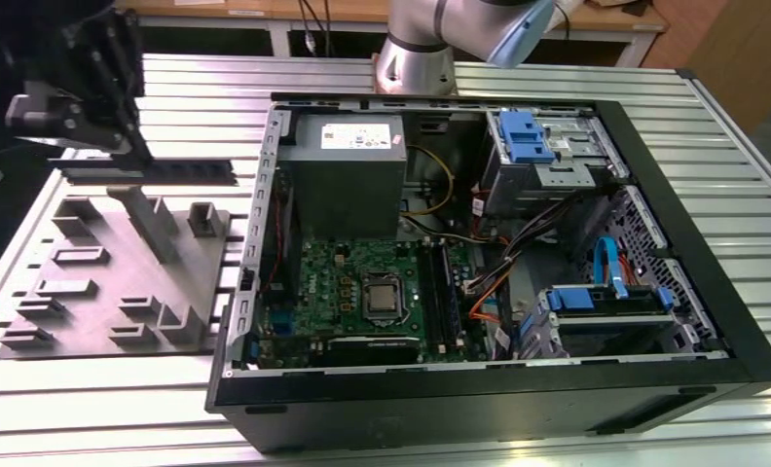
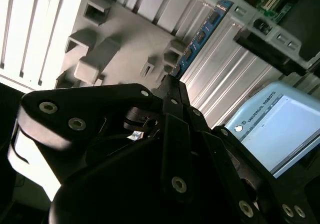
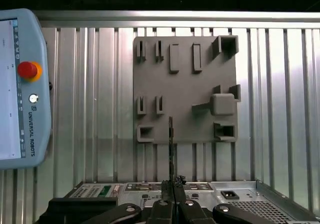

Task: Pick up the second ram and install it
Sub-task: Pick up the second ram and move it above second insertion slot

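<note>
Open computer case (image 1: 424, 413) on slatted metal table (image 1: 74, 394). Grey fixture plate (image 1: 100, 292) beside case, exterior view's left. Green board (image 1: 340, 282), power supply (image 1: 347, 170) inside case.

Dark lettering with a small round emblem runs along the grey edge of the teach pendant (image 3: 31, 129) (image 2: 260, 109) in both wrist views. In the upper middle of the exterior view, the power supply (image 1: 347, 180) bears a white label (image 1: 348, 139), its print too small to read.
</note>
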You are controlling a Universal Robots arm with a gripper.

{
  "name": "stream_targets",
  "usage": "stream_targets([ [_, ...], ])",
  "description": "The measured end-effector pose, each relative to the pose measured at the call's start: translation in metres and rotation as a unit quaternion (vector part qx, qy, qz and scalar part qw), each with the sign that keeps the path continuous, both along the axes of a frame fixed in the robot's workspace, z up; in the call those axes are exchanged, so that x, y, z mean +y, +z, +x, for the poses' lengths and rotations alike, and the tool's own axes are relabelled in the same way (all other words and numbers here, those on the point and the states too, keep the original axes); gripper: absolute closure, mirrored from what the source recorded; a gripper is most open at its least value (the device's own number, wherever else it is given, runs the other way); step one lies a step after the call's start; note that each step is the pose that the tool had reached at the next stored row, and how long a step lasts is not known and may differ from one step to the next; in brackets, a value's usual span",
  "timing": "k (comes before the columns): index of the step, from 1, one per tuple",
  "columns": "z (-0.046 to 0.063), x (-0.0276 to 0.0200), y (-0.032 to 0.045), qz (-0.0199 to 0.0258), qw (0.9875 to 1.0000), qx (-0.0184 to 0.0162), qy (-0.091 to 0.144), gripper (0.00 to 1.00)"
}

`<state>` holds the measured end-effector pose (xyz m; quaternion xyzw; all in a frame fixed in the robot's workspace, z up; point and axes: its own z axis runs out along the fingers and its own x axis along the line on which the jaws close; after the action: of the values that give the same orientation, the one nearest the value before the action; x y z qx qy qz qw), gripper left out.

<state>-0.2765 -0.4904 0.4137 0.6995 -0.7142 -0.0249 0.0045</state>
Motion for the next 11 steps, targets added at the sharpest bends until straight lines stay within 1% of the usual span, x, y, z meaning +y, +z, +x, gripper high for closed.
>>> stream_targets([
  [11, 0.050, 0.0000, -0.0004, 0.0002, 1.0000, 0.0005, 0.000, 0.89],
])
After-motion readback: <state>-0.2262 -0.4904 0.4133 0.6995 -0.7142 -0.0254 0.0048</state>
